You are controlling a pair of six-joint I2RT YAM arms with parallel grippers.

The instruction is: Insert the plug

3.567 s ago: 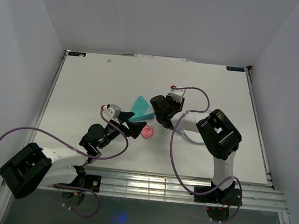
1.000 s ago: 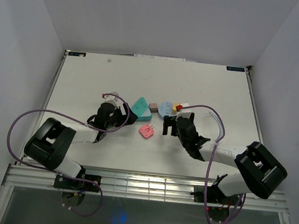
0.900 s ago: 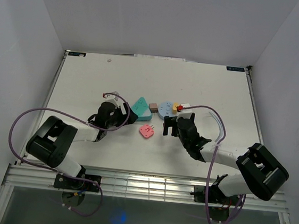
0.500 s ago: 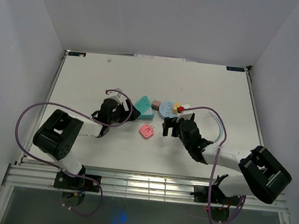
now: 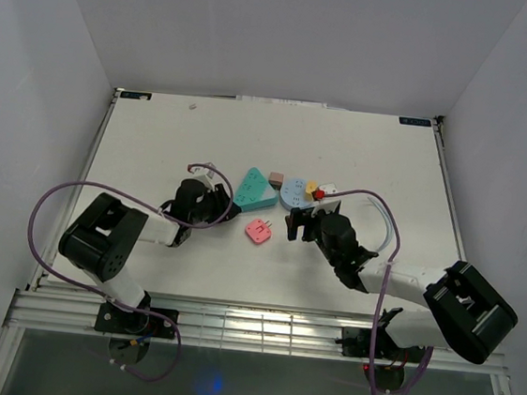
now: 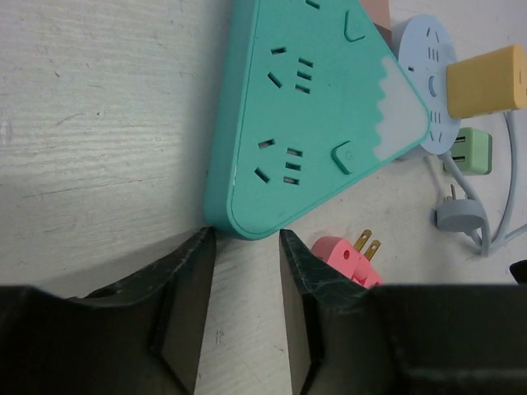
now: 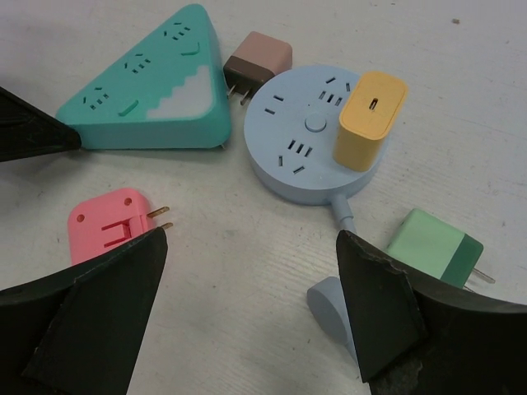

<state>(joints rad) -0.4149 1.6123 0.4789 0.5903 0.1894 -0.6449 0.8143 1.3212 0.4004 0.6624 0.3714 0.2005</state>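
The pink plug [image 5: 259, 231] lies flat on the table, prongs toward the back right; it also shows in both wrist views [image 6: 342, 255] [image 7: 103, 226]. Just behind it is the teal triangular power strip [image 5: 257, 188] [image 6: 313, 107] [image 7: 156, 90]. My left gripper [image 5: 228, 203] [image 6: 244, 239] has its jaws narrowed, the tips pressing either side of the strip's near corner. To the right of the pink plug my right gripper [image 5: 298, 228] [image 7: 251, 239] stands wide open, low over bare table. Nothing is between its fingers.
A round blue power strip [image 7: 300, 156] with a yellow plug [image 7: 369, 119] in it sits right of the teal one. A brown plug [image 7: 258, 62] lies between them. A green plug [image 7: 432, 247] and the blue cord's own plug [image 7: 329, 309] lie by my right finger.
My left jaws have closed from wide open onto the teal strip's corner, and the strip has shifted and turned a little to the right. The right gripper crept forward, its jaws much wider.
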